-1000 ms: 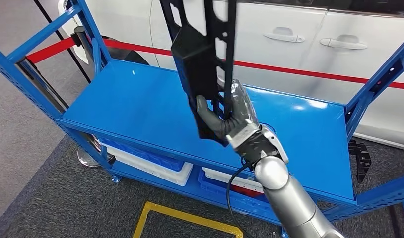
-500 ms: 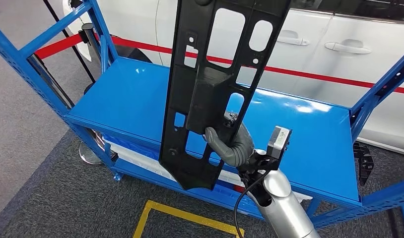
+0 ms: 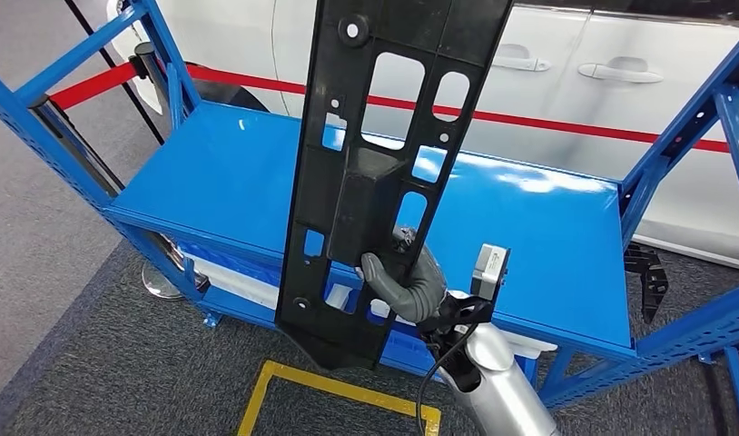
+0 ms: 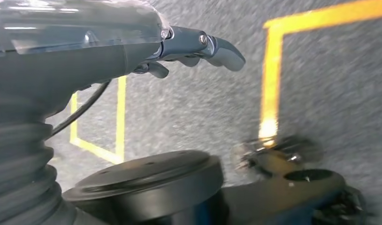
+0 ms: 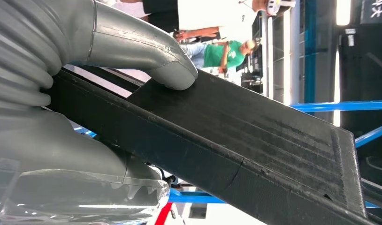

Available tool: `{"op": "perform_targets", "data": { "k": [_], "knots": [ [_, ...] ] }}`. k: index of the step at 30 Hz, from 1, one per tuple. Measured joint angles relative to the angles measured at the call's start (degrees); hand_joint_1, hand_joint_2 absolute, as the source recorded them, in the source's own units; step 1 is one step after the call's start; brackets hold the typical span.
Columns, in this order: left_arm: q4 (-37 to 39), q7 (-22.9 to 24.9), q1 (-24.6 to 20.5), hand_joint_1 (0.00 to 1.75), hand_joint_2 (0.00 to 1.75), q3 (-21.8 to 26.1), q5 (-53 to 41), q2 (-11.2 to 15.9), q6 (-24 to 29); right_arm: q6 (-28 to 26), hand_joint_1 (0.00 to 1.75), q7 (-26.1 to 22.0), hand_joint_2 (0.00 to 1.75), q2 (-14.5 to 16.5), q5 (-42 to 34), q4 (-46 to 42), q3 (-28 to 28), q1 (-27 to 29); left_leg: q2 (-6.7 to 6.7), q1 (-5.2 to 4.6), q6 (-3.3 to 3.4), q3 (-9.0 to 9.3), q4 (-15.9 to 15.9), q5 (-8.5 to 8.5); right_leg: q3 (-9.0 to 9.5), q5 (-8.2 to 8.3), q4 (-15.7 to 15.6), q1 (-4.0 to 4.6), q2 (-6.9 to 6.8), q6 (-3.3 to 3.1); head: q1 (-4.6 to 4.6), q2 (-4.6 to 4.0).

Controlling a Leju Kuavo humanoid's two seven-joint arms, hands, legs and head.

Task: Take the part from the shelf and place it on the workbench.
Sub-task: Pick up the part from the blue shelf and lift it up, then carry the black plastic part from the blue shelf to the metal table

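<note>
Nearest the camera, the silver right arm rises from below and its grey right hand (image 3: 404, 283) grips the long black plastic part with cut-out slots (image 3: 384, 154) low on its length, fingers wrapped round the panel's right edge beside the raised block; in the right wrist view the thick grey thumb (image 5: 147, 51) presses flat on the part's dark ribbed face (image 5: 255, 140), so the hold looks firm. The part stands nearly upright, tilted slightly, clear of everything, its lower tip above the yellow floor marking (image 3: 339, 391) and its top running out of the head view. The left hand (image 4: 189, 47) hangs over grey carpet, holding nothing, fingers loosely curled and slightly apart. Just beyond the part lies the blue metal table top (image 3: 547, 245), bare where it shows. By my judgement the pick-up is done, and lowering, laying flat and releasing remain. Farthest off stands a white car (image 3: 566, 82).
</note>
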Motion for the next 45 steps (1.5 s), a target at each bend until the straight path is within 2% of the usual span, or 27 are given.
{"op": "perform_targets", "data": {
  "k": [2, 5, 6, 8, 10, 11, 12, 13, 16, 17, 20, 22, 24, 26, 27, 28, 29, 31, 33, 35, 37, 38, 40, 41, 42, 43, 45],
  "knots": [
    [0.0, 0.1, 0.3, 0.00, 1.75, 0.0, -0.1, 0.0, 0.0, 0.2, 1.75, 0.1, 1.75, 0.2, 0.0, 0.2, -0.1, 0.0, -0.49, -0.33, 0.50, 2.41, -4.9, 1.07, -0.39, 0.65, 0.0, -0.02, 0.32, 0.58, 0.02, 0.01],
    [0.0, 0.1, 0.5, 0.00, 1.75, 0.0, -0.4, 0.0, -0.1, 0.7, 1.75, 0.2, 1.75, 0.4, 0.2, 0.4, -0.2, 0.1, -0.16, -0.60, 1.08, 2.13, -5.5, 1.94, -0.67, 1.49, -0.2, -0.34, 0.52, 1.68, 0.03, 0.01],
    [0.0, 0.1, 0.5, 0.00, 1.75, 0.0, -0.4, 0.0, -0.1, 0.9, 1.75, 0.2, 1.75, 0.4, 0.3, 0.5, -0.3, 0.1, 0.11, -0.48, 1.38, 2.01, -5.8, 2.51, -0.92, 1.03, 0.1, -0.37, 0.45, 1.98, 0.05, 0.00],
    [0.0, 0.1, 0.5, 0.00, 1.75, 0.0, -0.5, -0.1, -0.1, 1.5, 1.75, 0.2, 1.75, 0.4, 0.5, 0.6, -0.7, 0.2, 0.79, -0.16, 1.99, 1.36, -6.3, 3.74, -2.54, -2.51, 4.0, -0.42, 0.09, 2.41, 0.22, 0.00],
    [0.0, 0.1, 0.5, 0.00, 1.75, 0.0, -0.5, -0.1, -0.2, 2.2, 1.75, 0.2, 1.75, 0.4, 0.6, 0.9, -1.0, 0.3, 1.34, -0.25, 2.27, 0.17, -6.3, 4.58, -4.87, -7.33, 11.0, -0.53, -0.19, 2.76, 0.35, 0.00],
    [0.0, 0.1, 0.4, 0.00, 1.75, 0.0, -0.5, -0.1, -0.2, 2.4, 1.75, 0.2, 1.75, 0.4, 0.7, 1.1, -1.1, 0.5, 1.56, -0.28, 2.25, -0.42, -6.2, 4.95, -5.37, -8.57, 13.7, -0.57, -0.27, 2.91, 0.35, 0.00],
    [0.0, 0.1, 0.4, 0.00, 1.75, 0.0, -0.5, -0.1, -0.2, 2.6, 1.75, 0.2, 1.75, 0.4, 0.8, 1.3, -1.2, 0.6, 1.76, -0.28, 2.18, -1.00, -6.1, 5.28, -4.92, -8.74, 14.5, -0.61, -0.37, 3.04, 0.35, 0.00],
    [0.0, 0.0, 0.4, 0.00, 1.75, 0.0, -0.5, -0.1, -0.2, 2.7, 1.75, 0.2, 1.75, 0.4, 0.8, 1.5, -1.2, 0.7, 1.91, -0.27, 2.06, -1.53, -5.9, 5.55, -3.30, -7.96, 13.1, -0.67, -0.52, 3.11, 0.35, 0.00],
    [0.0, 0.0, 0.2, 0.00, 1.75, 0.0, -0.5, -0.1, -0.2, 2.7, 1.75, 0.1, 1.75, 0.5, 0.8, 1.7, -1.4, 0.7, 2.21, -0.31, 1.47, -2.82, -5.1, 6.07, 4.05, -5.16, 3.1, -0.68, -1.28, 2.78, 0.33, 0.00],
    [0.0, 0.0, 0.1, 0.00, 1.75, 0.0, -0.5, -0.1, -0.2, 2.8, 1.75, 0.1, 1.75, 0.6, 0.8, 1.7, -1.4, 0.7, 2.25, -0.38, 1.20, -3.04, -4.8, 6.20, 5.19, -4.90, 1.1, -0.57, -1.39, 2.47, 0.34, 0.00],
    [0.0, 0.0, 0.0, 0.00, 1.75, 0.0, -0.6, -0.1, -0.3, 2.8, 1.75, 0.1, 1.75, 0.9, 1.0, 1.8, -1.6, 0.7, 2.26, -0.43, 0.16, -3.40, -4.6, 6.75, 5.01, -4.42, 0.2, -0.46, -1.16, 1.26, 0.31, 0.01],
    [0.0, 0.0, 0.0, 0.00, 1.75, 0.0, -0.8, -0.1, -0.4, 2.9, 1.75, 0.2, 1.75, 1.2, 1.1, 1.8, -1.7, 0.7, 1.86, -0.31, -0.50, -4.29, -2.8, 4.97, 4.41, -3.65, -0.1, -0.65, -1.17, 0.35, 0.27, 0.00],
    [0.0, 0.0, -0.2, 0.00, 1.75, 0.0, -1.0, -0.1, -0.4, 3.0, 1.75, 0.2, 1.75, 1.6, 1.3, 1.8, -1.9, 0.8, 1.44, -0.16, -0.97, -6.07, 2.8, 0.32, 3.46, -2.80, -0.2, -0.63, -1.21, -0.26, 0.22, 0.00],
    [0.0, 0.1, -0.4, 0.00, 1.75, 0.0, -1.1, 0.0, -0.5, 3.2, 1.75, 0.3, 1.75, 1.8, 1.6, 1.8, -2.3, 1.2, 1.37, -0.12, -1.23, -7.24, 9.1, -3.48, 2.34, -1.97, -0.2, -0.49, -1.18, -0.39, 0.21, 0.00],
    [0.0, 0.1, -0.4, 0.00, 1.75, 0.0, -1.2, 0.0, -0.5, 3.3, 1.75, 0.3, 1.75, 1.8, 1.8, 1.8, -2.5, 1.4, 1.37, -0.12, -1.26, -6.82, 10.4, -3.91, 1.76, -1.53, -0.1, -0.43, -1.12, -0.34, 0.20, 0.00],
    [0.0, 0.2, -0.4, 0.00, 1.75, 0.0, -1.3, 0.0, -0.6, 3.3, 1.75, 0.3, 1.75, 1.8, 1.9, 1.7, -2.6, 1.6, 1.37, -0.12, -1.18, -5.44, 9.6, -3.28, 1.21, -1.10, -0.1, -0.38, -1.02, -0.25, 0.20, 0.00],
    [0.0, 0.3, -0.3, 0.00, 1.75, -0.1, -1.4, 0.0, -0.6, 3.3, 1.75, 0.3, 1.75, 1.9, 2.1, 1.6, -2.7, 1.8, 1.34, -0.12, -0.99, -3.18, 6.7, -1.97, 0.72, -0.69, -0.1, -0.35, -0.90, -0.13, 0.20, 0.00],
    [0.0, 0.5, 0.1, 0.00, 1.75, -0.1, -1.7, 0.0, -0.7, 3.3, 1.75, 0.3, 1.75, 2.0, 2.3, 1.2, -2.9, 1.9, 1.09, -0.28, -0.37, 1.96, -1.3, -0.01, -0.06, 0.15, 0.0, -0.30, -0.68, 0.26, 0.21, 0.00],
    [0.0, 0.5, 0.4, 0.00, 1.75, -0.2, -1.8, 0.0, -0.7, 3.4, 1.75, 0.3, 1.75, 2.2, 2.5, 0.8, -3.0, 2.1, 0.84, -0.65, 0.20, 4.17, -5.7, 0.46, -0.46, 1.01, -0.2, -0.34, -0.61, 0.92, 0.22, 0.00],
    [0.0, 0.5, 0.6, 0.00, 1.75, -0.2, -1.8, 0.0, -0.7, 3.5, 1.75, 0.3, 1.75, 2.3, 3.2, 0.7, -3.1, 2.2, 0.80, -0.81, 0.81, 3.79, -6.2, 1.06, -0.57, 1.79, -0.5, -0.40, -0.71, 1.71, 0.23, 0.00],
    [0.0, 0.5, 0.5, 0.00, 1.75, -0.2, -1.7, 0.0, -0.7, 3.5, 1.75, 0.1, 1.75, 2.3, 4.5, 0.6, -3.1, 2.3, 0.91, -0.56, 1.61, 3.32, -6.8, 2.22, -1.09, 0.59, 0.4, -0.46, -0.78, 2.32, 0.27, 0.00],
    [0.0, 0.4, 0.5, 0.00, 1.75, -0.2, -1.7, 0.0, -0.7, 3.4, 1.75, 0.0, 1.75, 2.3, 5.2, 0.6, -3.2, 2.3, 0.95, -0.40, 1.99, 2.93, -7.1, 2.92, -1.78, -1.40, 2.2, -0.47, -0.78, 2.54, 0.28, 0.00],
    [0.0, 0.3, 0.5, 0.00, 1.75, -0.2, -1.6, 0.0, -0.7, 3.3, 1.75, -0.1, 1.75, 2.3, 6.0, 0.6, -3.2, 2.4, 0.88, -0.39, 2.41, 1.67, -7.0, 4.02, -3.81, -6.74, 8.7, -0.56, -0.79, 2.84, 0.29, 0.00],
    [0.0, 0.2, 0.5, 0.00, 1.75, -0.2, -1.5, 0.0, -0.7, 3.3, 1.75, -0.2, 1.75, 2.3, 6.2, 0.6, -3.2, 2.5, 0.72, -0.39, 2.41, 0.94, -6.9, 4.52, -4.64, -8.49, 12.0, -0.57, -0.79, 2.98, 0.28, 0.00],
    [0.0, 0.1, 0.5, 0.00, 1.75, -0.2, -1.5, 0.0, -0.7, 3.3, 1.75, -0.2, 1.75, 2.3, 6.3, 0.6, -3.2, 2.6, 0.47, -0.39, 2.35, 0.19, -6.8, 5.00, -4.80, -9.07, 14.1, -0.58, -0.79, 3.09, 0.28, 0.00],
    [0.0, 0.0, 0.4, 0.00, 1.75, -0.2, -1.4, 0.0, -0.7, 3.3, 1.75, -0.2, 1.75, 2.3, 6.4, 0.6, -3.2, 2.6, 0.11, -0.37, 2.23, -0.52, -6.6, 5.39, -3.97, -8.54, 14.3, -0.60, -0.77, 3.13, 0.27, 0.00],
    [0.0, 0.0, 0.2, 0.00, 1.75, -0.2, -1.3, -0.1, -0.7, 3.3, 1.75, -0.2, 1.75, 2.3, 6.7, 0.7, -3.2, 2.6, -0.76, -0.33, 1.85, -1.73, -6.0, 5.98, 0.86, -6.18, 8.5, -0.72, -0.17, 2.99, 0.27, 0.00]
  ]
}}
